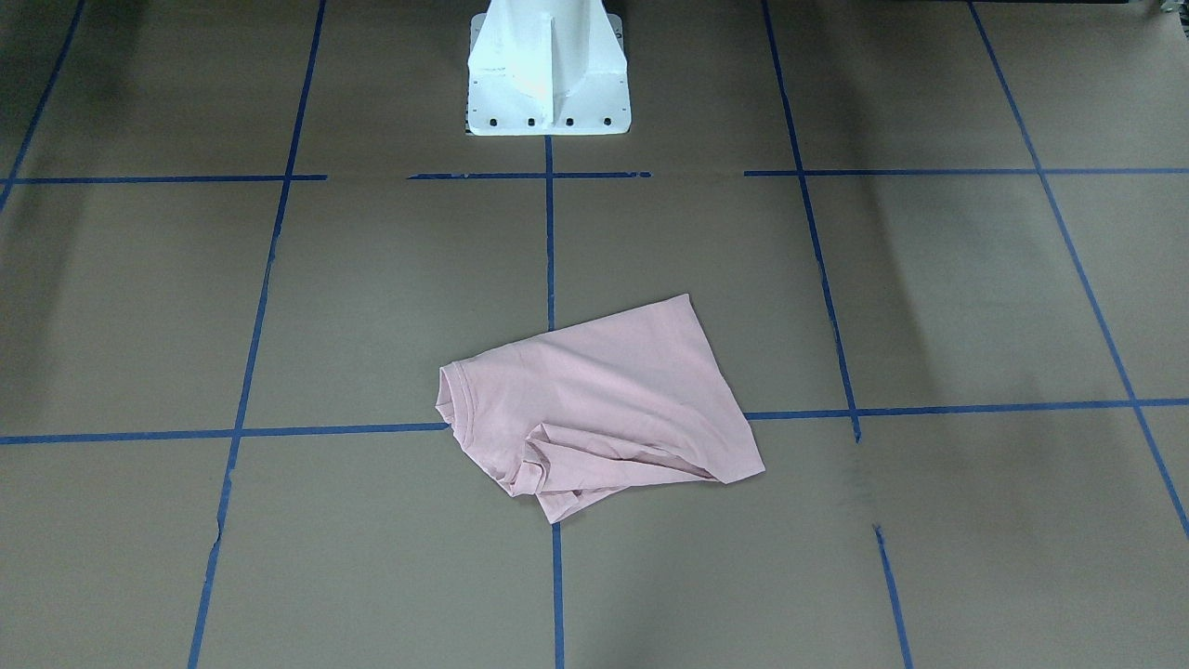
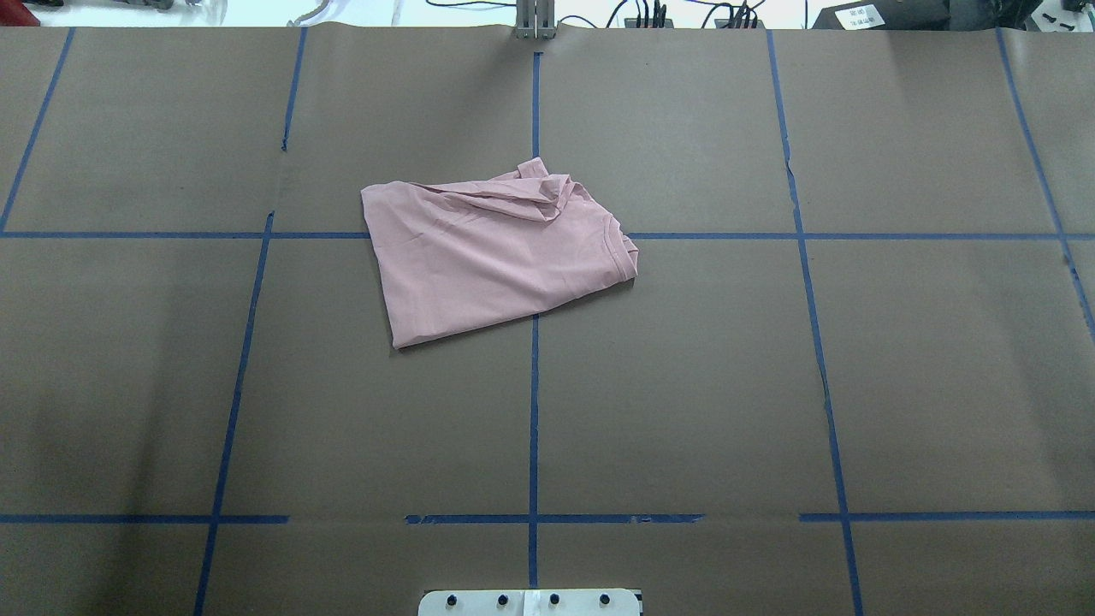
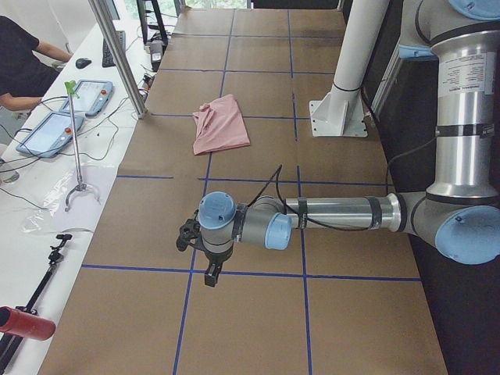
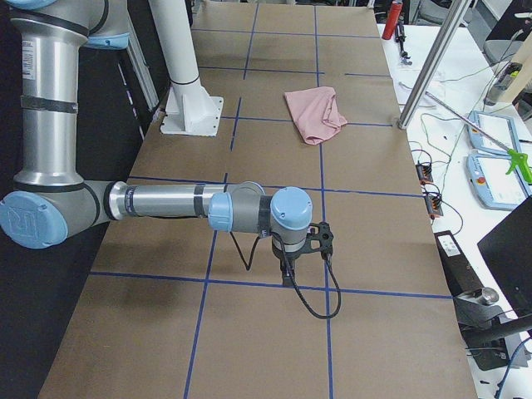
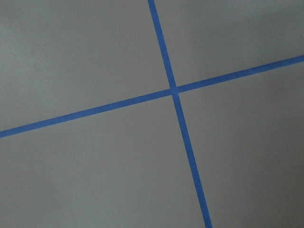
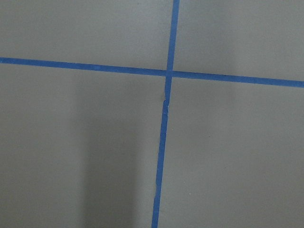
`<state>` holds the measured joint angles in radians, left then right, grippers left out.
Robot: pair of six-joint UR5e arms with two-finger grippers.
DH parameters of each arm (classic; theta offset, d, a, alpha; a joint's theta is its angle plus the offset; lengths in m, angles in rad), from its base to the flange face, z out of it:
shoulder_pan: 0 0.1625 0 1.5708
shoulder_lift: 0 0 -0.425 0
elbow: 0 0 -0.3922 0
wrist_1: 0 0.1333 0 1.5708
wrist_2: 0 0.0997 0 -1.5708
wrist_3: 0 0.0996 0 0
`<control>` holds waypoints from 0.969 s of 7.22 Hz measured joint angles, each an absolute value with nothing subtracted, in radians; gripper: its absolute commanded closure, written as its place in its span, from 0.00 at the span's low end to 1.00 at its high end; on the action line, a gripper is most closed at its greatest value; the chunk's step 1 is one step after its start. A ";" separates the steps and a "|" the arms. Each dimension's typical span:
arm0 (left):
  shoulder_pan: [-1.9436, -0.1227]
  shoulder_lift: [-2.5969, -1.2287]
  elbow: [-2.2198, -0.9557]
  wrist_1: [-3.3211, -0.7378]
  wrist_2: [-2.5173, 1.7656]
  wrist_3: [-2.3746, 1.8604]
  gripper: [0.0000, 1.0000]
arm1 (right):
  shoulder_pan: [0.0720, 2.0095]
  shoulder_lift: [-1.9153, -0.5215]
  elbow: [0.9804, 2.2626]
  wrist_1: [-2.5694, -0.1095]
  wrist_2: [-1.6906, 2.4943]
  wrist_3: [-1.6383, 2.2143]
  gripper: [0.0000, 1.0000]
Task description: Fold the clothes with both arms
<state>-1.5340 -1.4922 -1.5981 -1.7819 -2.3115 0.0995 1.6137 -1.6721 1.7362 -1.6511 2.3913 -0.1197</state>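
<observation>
Task item: 1 pale pink T-shirt [image 1: 604, 400], folded over on itself into a rough 4-sided bundle.
Task item location: flat on the brown paper-covered table [image 2: 684, 385], on the operators' side of the white pedestal [image 1: 546, 74], lying over the crossing of the centre blue tape line [image 2: 534, 411] and a cross line; most of the cloth is on the robot's left of the centre line.
Collar: ribbed collar [image 2: 623, 248] at the edge toward the robot's right.
Loose fabric: a wrinkled bunch [image 1: 557, 465] along the edge farthest from the robot.
Left arm: the left arm [image 3: 336, 212] reaches out low over the table, well apart from the shirt.
Left gripper: the left gripper [image 3: 209, 275] points down above a tape line, holding nothing; whether its fingers are spread or pressed together cannot be told.
Right arm: the right arm [image 4: 166, 201] reaches out low over the table, well apart from the shirt.
Right gripper: the right gripper [image 4: 288, 273] points down near a tape line, holding nothing; finger spread cannot be told.
Wrist views: each of the 2 shows only bare paper and 1 tape crossing [image 5: 173, 90].
Side bench: a seated person [image 3: 19, 62] beside the table.
</observation>
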 measured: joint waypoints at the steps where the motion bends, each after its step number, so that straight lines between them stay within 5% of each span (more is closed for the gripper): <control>1: -1.534 -1.492 -1.598 -1.780 -2.310 0.099 0.00 | 1.614 -1.673 1.733 -1.653 2.390 -0.120 0.00; 7: -1.532 -1.493 -1.597 -1.744 -2.298 0.098 0.00 | 1.612 -1.671 1.710 -1.653 2.357 -0.085 0.00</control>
